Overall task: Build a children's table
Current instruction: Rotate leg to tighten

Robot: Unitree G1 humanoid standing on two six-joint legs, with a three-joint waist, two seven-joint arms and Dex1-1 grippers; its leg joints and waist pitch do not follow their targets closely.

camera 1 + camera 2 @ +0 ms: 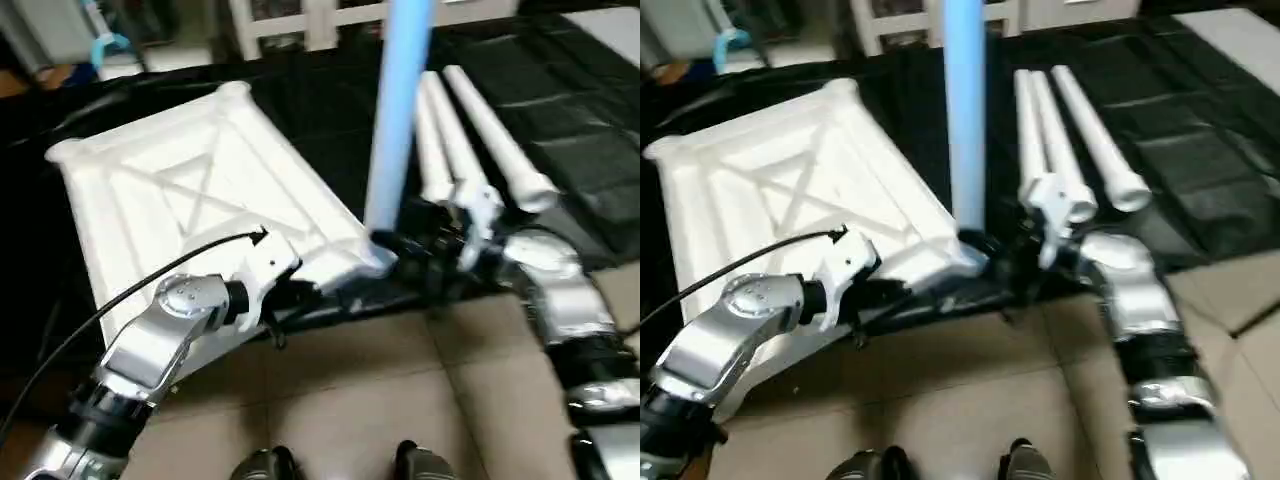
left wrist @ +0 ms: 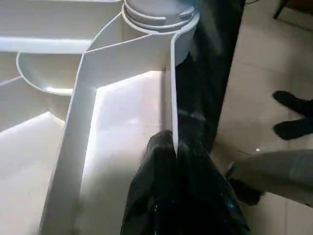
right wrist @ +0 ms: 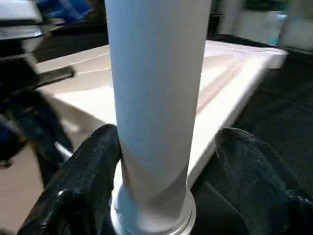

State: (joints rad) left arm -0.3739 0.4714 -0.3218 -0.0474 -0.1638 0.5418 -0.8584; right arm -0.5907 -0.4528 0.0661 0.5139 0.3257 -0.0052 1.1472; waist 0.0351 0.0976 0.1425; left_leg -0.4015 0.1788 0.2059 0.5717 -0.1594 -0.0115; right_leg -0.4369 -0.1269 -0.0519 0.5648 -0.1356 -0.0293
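Note:
The white tabletop (image 1: 200, 190) lies upside down on a black cloth, its X-ribs facing up. One white leg (image 1: 398, 110) stands upright in the near right corner socket (image 2: 159, 12). My right gripper (image 3: 168, 134) is open around the base of this leg. One finger (image 3: 93, 166) lies against the tube and the other finger (image 3: 249, 166) stands apart from it. My left gripper (image 2: 173, 142) is shut on the tabletop's thin near rim (image 2: 172, 88), a short way from that corner. Three loose legs (image 1: 1070, 130) lie side by side to the right of the tabletop.
The black cloth (image 1: 580, 150) covers the work table under the parts, and beige floor tiles (image 1: 360, 400) lie in front of it. My feet (image 1: 270, 465) show at the bottom edge. A black cable (image 1: 120, 295) arcs over my left forearm. White furniture (image 1: 300, 25) stands behind.

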